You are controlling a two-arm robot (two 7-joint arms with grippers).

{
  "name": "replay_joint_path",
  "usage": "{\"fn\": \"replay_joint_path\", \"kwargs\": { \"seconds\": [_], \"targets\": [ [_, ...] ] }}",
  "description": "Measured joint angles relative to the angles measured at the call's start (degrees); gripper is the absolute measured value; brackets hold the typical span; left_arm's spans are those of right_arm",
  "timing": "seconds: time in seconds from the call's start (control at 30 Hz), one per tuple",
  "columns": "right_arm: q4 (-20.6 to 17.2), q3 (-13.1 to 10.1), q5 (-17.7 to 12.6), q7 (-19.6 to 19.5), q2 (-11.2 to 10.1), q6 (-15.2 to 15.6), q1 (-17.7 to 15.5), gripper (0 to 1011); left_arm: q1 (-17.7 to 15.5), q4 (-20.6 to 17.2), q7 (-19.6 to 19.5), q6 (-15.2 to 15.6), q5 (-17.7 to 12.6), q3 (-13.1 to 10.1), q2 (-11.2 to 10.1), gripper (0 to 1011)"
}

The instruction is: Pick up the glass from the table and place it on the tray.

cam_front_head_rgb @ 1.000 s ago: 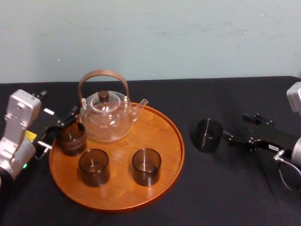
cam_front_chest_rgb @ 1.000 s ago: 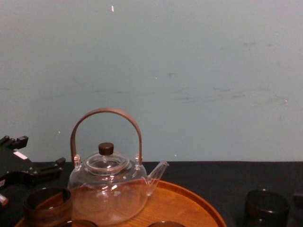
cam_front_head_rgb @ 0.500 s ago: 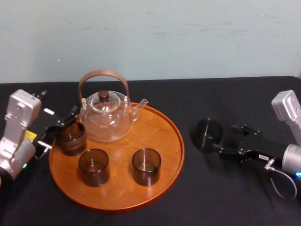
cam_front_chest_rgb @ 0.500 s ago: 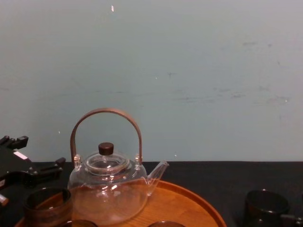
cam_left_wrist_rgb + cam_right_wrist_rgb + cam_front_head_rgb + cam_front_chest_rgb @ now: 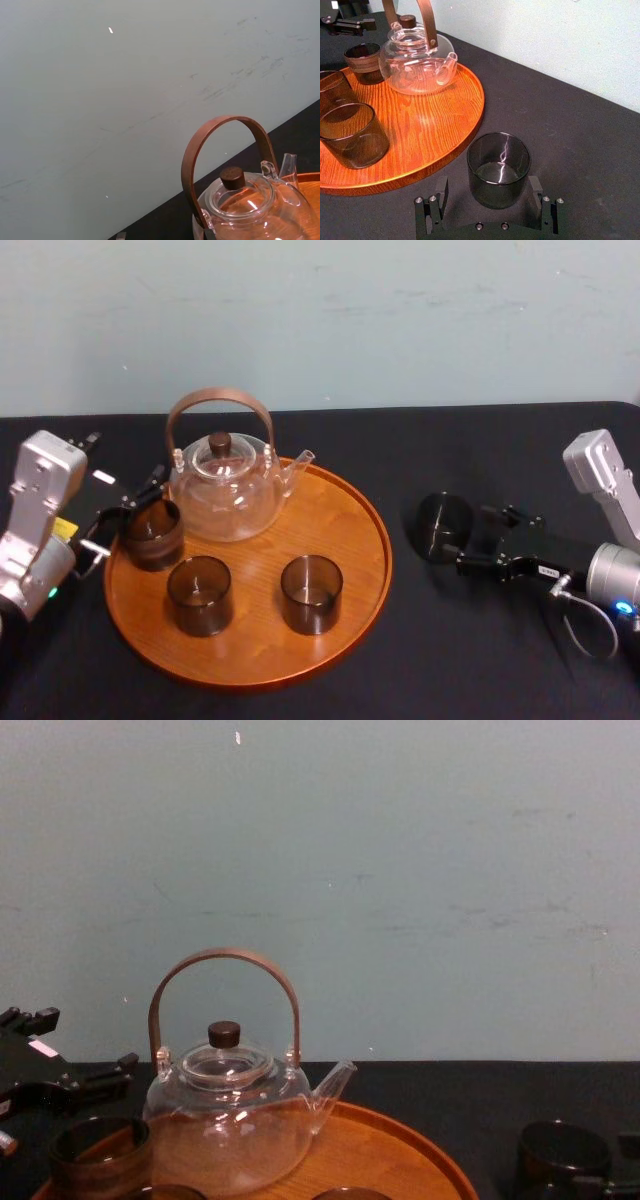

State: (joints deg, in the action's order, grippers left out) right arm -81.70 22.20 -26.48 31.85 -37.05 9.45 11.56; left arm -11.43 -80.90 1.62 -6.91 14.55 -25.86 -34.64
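A dark smoky glass (image 5: 440, 525) (image 5: 498, 167) (image 5: 562, 1155) stands upright on the black table (image 5: 480, 640), to the right of the round wooden tray (image 5: 370, 570) (image 5: 445, 130). My right gripper (image 5: 475, 535) (image 5: 489, 192) is open at table height. One finger stands on each side of the glass without touching it. My left gripper (image 5: 125, 515) is open at the tray's left edge, next to the back-left glass (image 5: 152, 533) on the tray.
A glass teapot (image 5: 225, 490) (image 5: 415, 60) (image 5: 230, 1120) with a brown handle stands at the back of the tray. Two more dark glasses (image 5: 199, 594) (image 5: 311, 592) stand near its front. Bare wood lies on the tray's right side (image 5: 340, 520).
My right arm has shifted and turned, so its open fingers now stand on either side of the glass on the table. The left arm and the things on the tray have not moved.
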Motion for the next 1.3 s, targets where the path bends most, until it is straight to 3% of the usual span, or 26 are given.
{"fn": "replay_joint_path", "kwargs": {
  "seconds": [1.3],
  "targets": [
    [6.6,2.9,2.5,-0.2,4.4,1.1,6.6,1002,0.0,0.0,0.0,0.0,0.0,0.0,0.0,1001]
  ]
}}
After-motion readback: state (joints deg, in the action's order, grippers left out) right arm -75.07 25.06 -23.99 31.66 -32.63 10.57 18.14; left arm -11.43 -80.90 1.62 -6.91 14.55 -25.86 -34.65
